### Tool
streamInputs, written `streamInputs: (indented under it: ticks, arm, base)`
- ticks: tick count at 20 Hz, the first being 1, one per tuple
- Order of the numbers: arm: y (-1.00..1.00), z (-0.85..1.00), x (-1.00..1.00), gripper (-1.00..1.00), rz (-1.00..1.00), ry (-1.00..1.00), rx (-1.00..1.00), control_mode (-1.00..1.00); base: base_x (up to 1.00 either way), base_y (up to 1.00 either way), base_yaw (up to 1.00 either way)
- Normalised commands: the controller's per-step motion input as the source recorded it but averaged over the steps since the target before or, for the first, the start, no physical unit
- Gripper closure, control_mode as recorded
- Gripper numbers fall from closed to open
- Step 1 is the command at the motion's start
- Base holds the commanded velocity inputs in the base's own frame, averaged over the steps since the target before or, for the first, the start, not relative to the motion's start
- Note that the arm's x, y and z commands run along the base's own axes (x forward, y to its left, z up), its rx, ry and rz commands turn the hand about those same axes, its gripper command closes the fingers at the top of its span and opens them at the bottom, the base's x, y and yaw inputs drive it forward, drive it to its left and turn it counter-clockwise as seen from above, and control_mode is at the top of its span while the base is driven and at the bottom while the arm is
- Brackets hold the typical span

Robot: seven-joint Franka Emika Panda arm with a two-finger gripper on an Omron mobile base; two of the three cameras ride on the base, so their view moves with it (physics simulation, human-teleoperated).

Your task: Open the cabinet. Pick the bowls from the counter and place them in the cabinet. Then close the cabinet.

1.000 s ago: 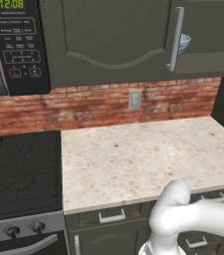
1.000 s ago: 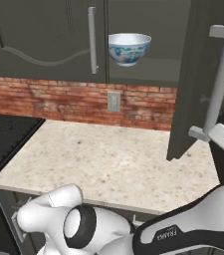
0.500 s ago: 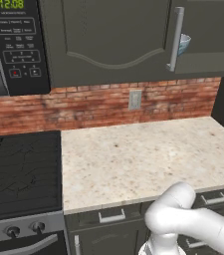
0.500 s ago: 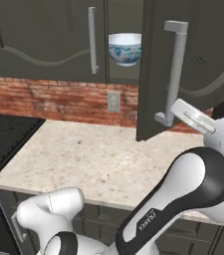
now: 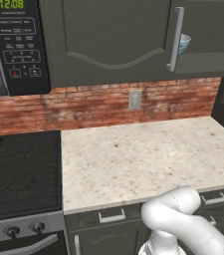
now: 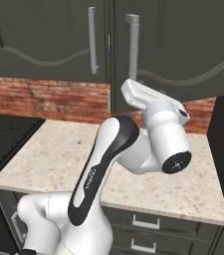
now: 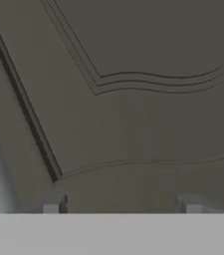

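With its two grey fingertips (image 7: 53,205) set apart and gripping nothing, the hand (image 7: 122,206) faces the dark grey-green arched-panel cabinet (image 6: 183,45) door, apparently pushing it shut over the small white blue-patterned bowl (image 5: 183,44) inside, above the beige speckled tabletop (image 5: 148,159).

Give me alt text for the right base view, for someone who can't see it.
A white robot arm reaches up toward a dark grey-green wall cabinet, whose left door is closed and right door still partly open, their grey bar handles side by side. Below lie a red brick backsplash and a beige speckled counter.
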Motion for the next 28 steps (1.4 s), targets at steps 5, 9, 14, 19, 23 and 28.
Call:
streamInputs:
  ticks: [5,9,14,19,23,28]
  arm:
    - [1.0,0.27,0.92,-1.0,-0.23,-0.31,0.0,-1.0]
    - [1.0,0.27,1.0,-1.0,-0.23,-0.21,0.0,-1.0]
    - [0.9,0.47,1.0,-1.0,-0.11,-0.07,0.01,-1.0]
    - [0.44,0.78,0.72,-1.0,0.13,0.18,0.0,-1.0]
    - [0.97,0.09,-0.77,-1.0,0.47,0.06,-0.22,-1.0]
    - [0.9,0.06,0.33,-1.0,0.31,0.11,-0.16,-1.0]
  base:
    - [0.0,0.0,0.0]
    - [0.0,0.0,0.0]
    - [0.0,0.0,0.0]
    - [0.0,0.0,0.0]
    - [0.0,0.0,0.0]
    - [0.0,0.0,0.0]
